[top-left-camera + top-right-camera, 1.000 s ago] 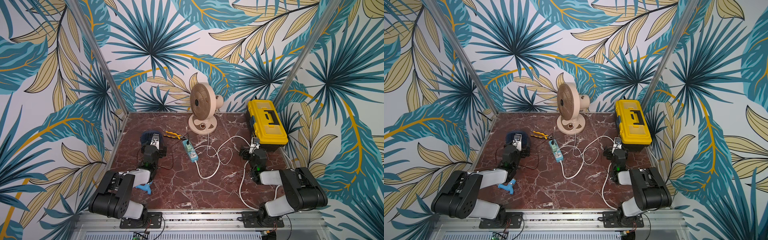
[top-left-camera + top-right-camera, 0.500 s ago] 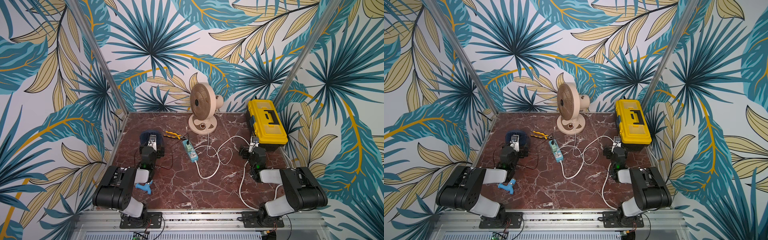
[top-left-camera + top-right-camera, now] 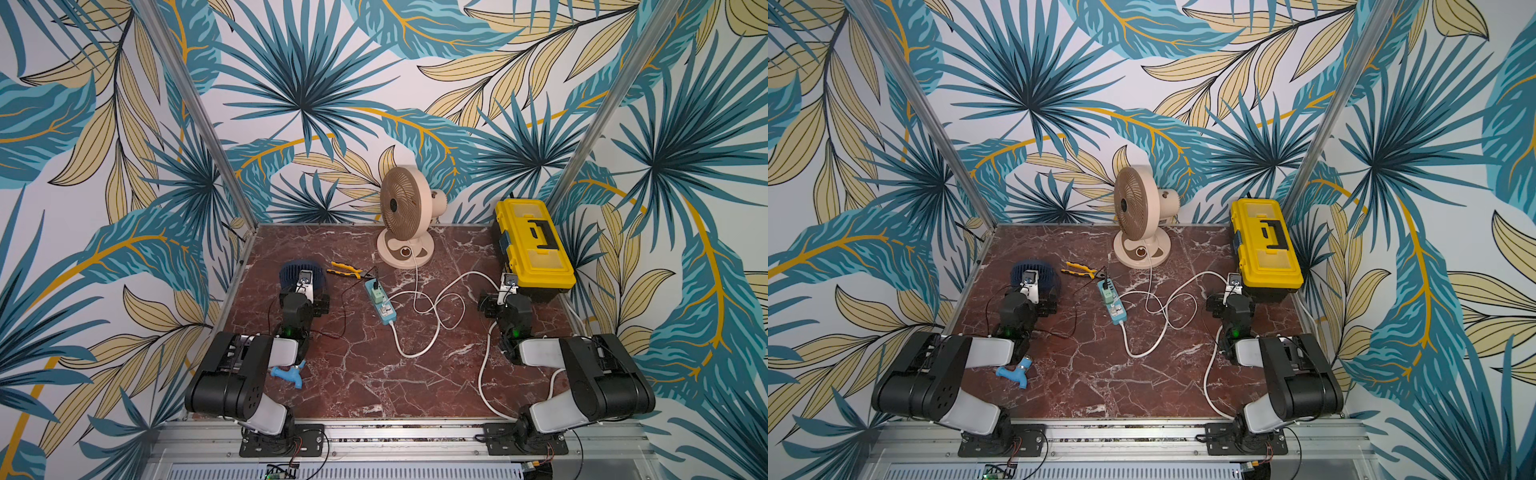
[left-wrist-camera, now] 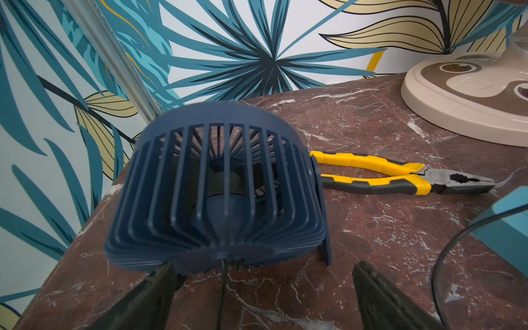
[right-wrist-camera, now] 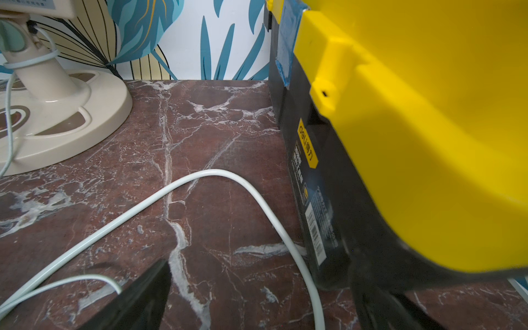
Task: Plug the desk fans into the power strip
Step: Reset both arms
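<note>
Behind fan point(image 4: 217, 188), left hand point(image 4: 264, 268) wide, seemingly empty

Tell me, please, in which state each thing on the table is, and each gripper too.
power strip: lying flat, black plug in its port end, green plug seated on one socket.
dark blue desk fan: standing, not held.
beige desk fan: upright.
yellow toolbox: lid shut.
pliers: lying flat, jaws closed.
left gripper: open, empty.
right gripper: open, empty.
</note>
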